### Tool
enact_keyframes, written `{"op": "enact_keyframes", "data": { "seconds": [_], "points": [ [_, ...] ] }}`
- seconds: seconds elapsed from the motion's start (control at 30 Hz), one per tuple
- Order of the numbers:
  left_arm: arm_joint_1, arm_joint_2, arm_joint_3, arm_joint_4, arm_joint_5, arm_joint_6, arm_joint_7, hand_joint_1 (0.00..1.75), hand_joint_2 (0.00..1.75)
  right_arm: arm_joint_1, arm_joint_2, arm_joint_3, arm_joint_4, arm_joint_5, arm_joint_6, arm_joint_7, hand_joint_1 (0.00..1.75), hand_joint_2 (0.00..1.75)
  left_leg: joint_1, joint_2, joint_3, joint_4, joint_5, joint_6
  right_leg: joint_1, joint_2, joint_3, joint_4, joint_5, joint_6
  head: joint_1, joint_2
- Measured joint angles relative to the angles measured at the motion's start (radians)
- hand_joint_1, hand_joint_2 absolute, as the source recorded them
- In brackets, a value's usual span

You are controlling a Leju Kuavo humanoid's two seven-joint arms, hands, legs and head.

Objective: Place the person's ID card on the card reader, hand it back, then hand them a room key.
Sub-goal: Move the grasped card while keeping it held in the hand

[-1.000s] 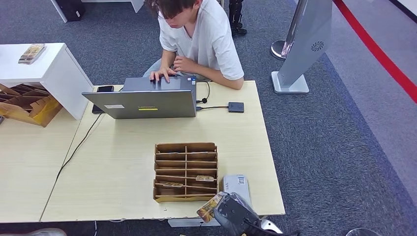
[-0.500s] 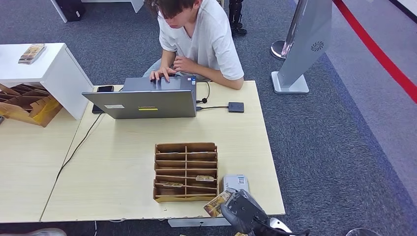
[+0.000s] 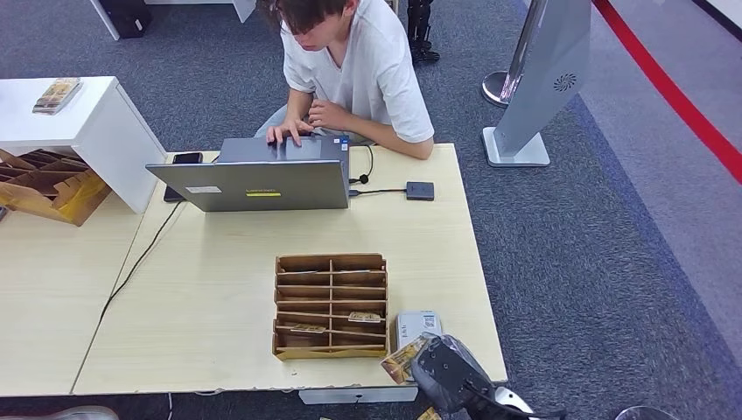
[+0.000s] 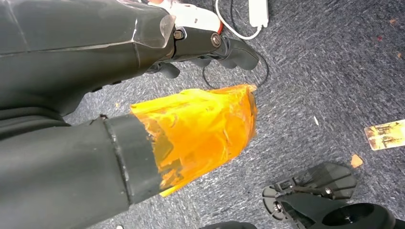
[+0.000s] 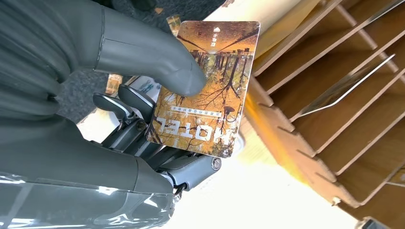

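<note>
My right hand (image 3: 448, 376) hovers at the table's near edge and holds a room key card (image 3: 401, 360) printed with autumn trees. Up close, its thumb (image 5: 148, 59) presses the card (image 5: 207, 90), marked HOTEL, against the fingers beside the wooden card organizer (image 5: 334, 95). The organizer (image 3: 331, 304) holds a few cards in its slots. A white-grey box (image 3: 418, 324) sits right beside it, just behind the held card. A small black square device (image 3: 420, 190) is cabled to the laptop (image 3: 262, 179). My left hand (image 4: 71, 57) hangs over the carpet with an orange-taped thumb (image 4: 200, 129) and holds nothing.
A person (image 3: 359, 70) in a white shirt sits at the far side with a hand on the laptop. A phone (image 3: 186, 158) lies left of the laptop. A white shelf (image 3: 79, 131) and cardboard boxes stand at the left. At least two cards lie on the floor.
My right hand has moved to the right along the table's near edge, carrying the key card from in front of the organizer toward the white-grey box.
</note>
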Motion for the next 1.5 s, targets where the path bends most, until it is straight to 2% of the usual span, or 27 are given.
{"op": "enact_keyframes", "data": {
  "seconds": [0.37, 0.93, 1.5],
  "points": [
    [0.005, 0.0, 0.0, 0.0, 0.0, 0.0, -0.003, 0.0, 0.0, 0.002, -0.004, -0.013, -0.005, 0.019, -0.002, 0.015, 1.75, 1.75, 0.0, 0.0, 0.0, 0.0, 0.0, 0.0, 0.0, 0.0, 0.0, 0.0, 0.0, 0.0, 0.0, 0.0],
    [0.006, 0.0, 0.008, 0.0, 0.0, 0.0, -0.002, 0.0, 0.0, -0.005, 0.005, -0.037, 0.002, 0.19, -0.021, 0.114, 1.75, 1.75, 0.0, 0.0, 0.0, 0.0, 0.0, 0.0, 0.0, 0.0, 0.0, 0.0, 0.0, 0.0, 0.0, 0.0],
    [0.006, 0.0, 0.008, 0.0, -0.003, -0.001, 0.004, 0.0, 0.0, -0.021, 0.037, -0.047, 0.024, 0.211, -0.031, 0.124, 1.75, 1.75, 0.0, 0.0, 0.0, 0.0, 0.0, 0.0, 0.0, 0.0, 0.0, 0.0, 0.0, 0.0, 0.0, 0.0]
  ]
}}
